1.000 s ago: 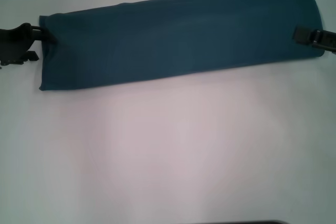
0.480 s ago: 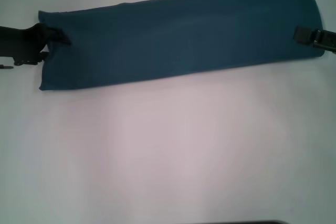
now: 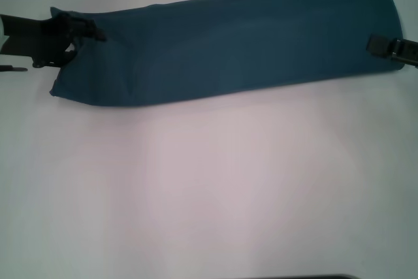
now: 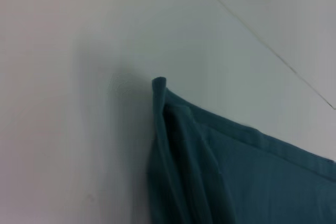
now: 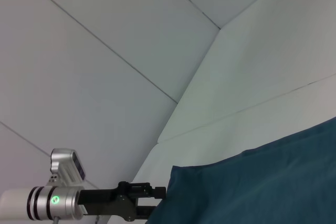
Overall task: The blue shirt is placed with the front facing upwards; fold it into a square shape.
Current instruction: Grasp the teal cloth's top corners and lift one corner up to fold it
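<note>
Since a second ago, the left gripper (image 3: 88, 31) has carried the blue shirt (image 3: 228, 44)'s left end inward, pinched shut on it. From the head, the shirt lies as a long band across the far table (image 3: 209, 194); the right gripper (image 3: 373, 44) clamps its right end. Left wrist: a lifted folded corner (image 4: 160, 85). Right wrist: the left gripper (image 5: 152, 195) at the far hem.

Bunched, creased corner of the blue shirt (image 4: 210, 171) on a white table (image 4: 63, 103).

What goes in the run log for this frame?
blue shirt: long folded band, back up | left gripper: lifting left end | right gripper: at right end | square: not yet
</note>
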Motion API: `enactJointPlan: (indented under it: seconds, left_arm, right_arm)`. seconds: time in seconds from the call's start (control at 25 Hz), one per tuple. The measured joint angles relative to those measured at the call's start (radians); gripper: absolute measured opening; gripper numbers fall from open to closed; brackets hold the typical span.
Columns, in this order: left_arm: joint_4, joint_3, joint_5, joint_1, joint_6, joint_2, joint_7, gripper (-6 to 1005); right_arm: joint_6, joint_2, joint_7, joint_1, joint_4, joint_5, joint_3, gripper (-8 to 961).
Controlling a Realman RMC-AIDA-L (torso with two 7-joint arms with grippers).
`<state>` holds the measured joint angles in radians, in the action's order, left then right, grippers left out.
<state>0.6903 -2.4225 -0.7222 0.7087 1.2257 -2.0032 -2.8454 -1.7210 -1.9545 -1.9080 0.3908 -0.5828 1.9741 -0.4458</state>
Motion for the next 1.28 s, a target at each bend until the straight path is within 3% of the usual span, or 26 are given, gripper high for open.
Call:
enactJointPlan:
  seconds: [0.28, 0.64, 1.28]
  left_arm:
    - [-0.058, 0.010, 0.016, 0.034, 0.007, 0.031, 0.000, 677]
    - [-0.039, 0.061, 0.055, 0.087, 0.072, 0.042, 0.018, 675]
    - [-0.021, 0.062, 0.087, 0.082, 0.104, 0.039, 0.015, 51]
  right_arm:
    - [0.001, 0.000, 0.004, -0.001, 0.000, 0.000, 0.000, 944]
    - [0.004, 0.000, 0.002, -0.006, 0.000, 0.000, 0.002, 944]
    - [-0.003, 0.000, -0.004, -0.009, 0.001, 0.000, -0.002, 944]
